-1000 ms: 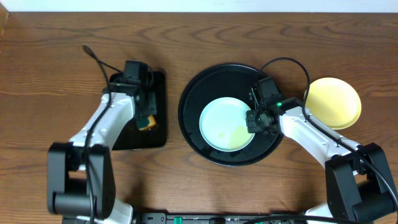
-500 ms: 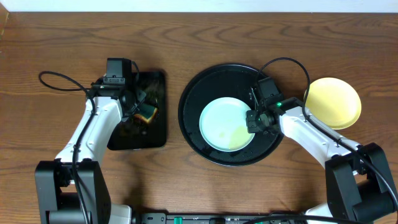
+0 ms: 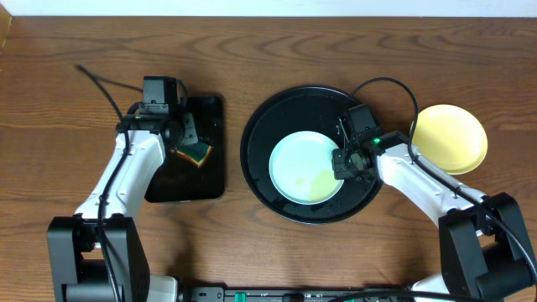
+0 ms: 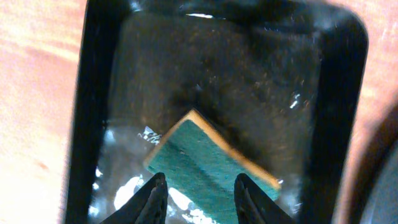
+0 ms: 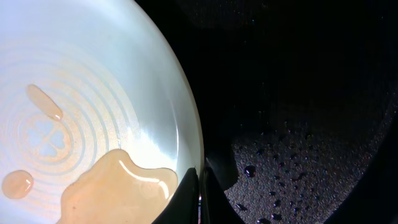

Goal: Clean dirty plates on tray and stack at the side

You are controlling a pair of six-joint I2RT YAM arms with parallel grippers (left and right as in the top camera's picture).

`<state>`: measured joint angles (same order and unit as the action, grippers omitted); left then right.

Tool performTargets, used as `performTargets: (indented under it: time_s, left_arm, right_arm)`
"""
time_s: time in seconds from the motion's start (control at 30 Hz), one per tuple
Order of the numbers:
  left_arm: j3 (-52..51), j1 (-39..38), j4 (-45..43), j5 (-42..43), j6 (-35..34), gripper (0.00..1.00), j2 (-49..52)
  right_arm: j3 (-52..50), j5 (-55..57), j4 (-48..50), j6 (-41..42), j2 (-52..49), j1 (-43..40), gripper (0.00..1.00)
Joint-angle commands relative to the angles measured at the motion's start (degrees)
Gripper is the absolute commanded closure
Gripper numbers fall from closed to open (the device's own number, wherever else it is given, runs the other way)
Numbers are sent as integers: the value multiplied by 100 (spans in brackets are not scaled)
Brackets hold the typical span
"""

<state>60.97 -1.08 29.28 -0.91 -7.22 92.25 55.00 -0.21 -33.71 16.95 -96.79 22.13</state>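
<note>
A pale mint-blue plate [image 3: 304, 168] lies in the large round black tray [image 3: 289, 107], a little below its middle. A pale brownish puddle [image 5: 112, 186] sits on the plate [image 5: 93, 81]. My right gripper [image 3: 340, 164] is shut on the plate's right rim, and in the right wrist view its jaws [image 5: 200, 190] pinch the edge. A pale yellow plate [image 3: 449, 138] rests on the table to the right of the tray. My left gripper [image 4: 200, 200] is open over a green and yellow sponge [image 4: 211, 158], which lies loose below it.
The sponge [image 3: 195, 153] lies in a smaller rectangular black tray [image 3: 180, 186] with foamy water, left of the round tray. The round tray's floor [image 5: 298, 155] is wet with droplets. A black cable [image 3: 105, 82] trails across the table behind the left arm.
The left gripper opened and let go of the sponge, which now lies in the rectangular tray. The left arm swung a little leftward. The right arm and plate have not moved.
</note>
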Motion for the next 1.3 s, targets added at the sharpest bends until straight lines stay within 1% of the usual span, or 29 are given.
performTargets:
  time_s: [0.0,0.07,0.13,0.2,0.37,0.5,0.63,0.7,0.9,1.03,1.27]
  left_arm:
    - [-4,7,-74,-326,2011,64,-2]
    - [-4,22,-254,-323,2225,64,44]
    - [-7,22,-479,-321,2221,62,118]
    - [-7,22,-656,-321,2223,59,227]
    - [-7,22,-911,-323,2262,56,592]
    - [-7,59,-1019,-380,2258,55,813]
    - [-7,184,-1029,-1198,1792,55,866]
    - [-7,258,-955,-1427,1604,55,863]
    - [-7,330,-463,-1414,1222,55,863]
    - [-4,315,-466,-1106,1161,56,831]
    - [9,304,-553,-1110,1097,56,654]
  right_arm:
    - [-76,81,-59,35,9,39,99]
    - [-76,81,-57,35,9,39,99]
    - [-76,81,-57,35,9,39,99]
    - [-76,81,-59,35,9,39,99]
    - [-76,81,-59,35,9,39,99]
    - [-76,81,-59,35,9,39,99]
    - [-76,81,-72,35,9,39,99]
    - [-76,81,-81,35,9,39,99]
    - [-76,81,-81,33,9,39,99]
    - [-76,83,-81,11,9,39,99]
    - [-76,131,-76,13,9,39,99]
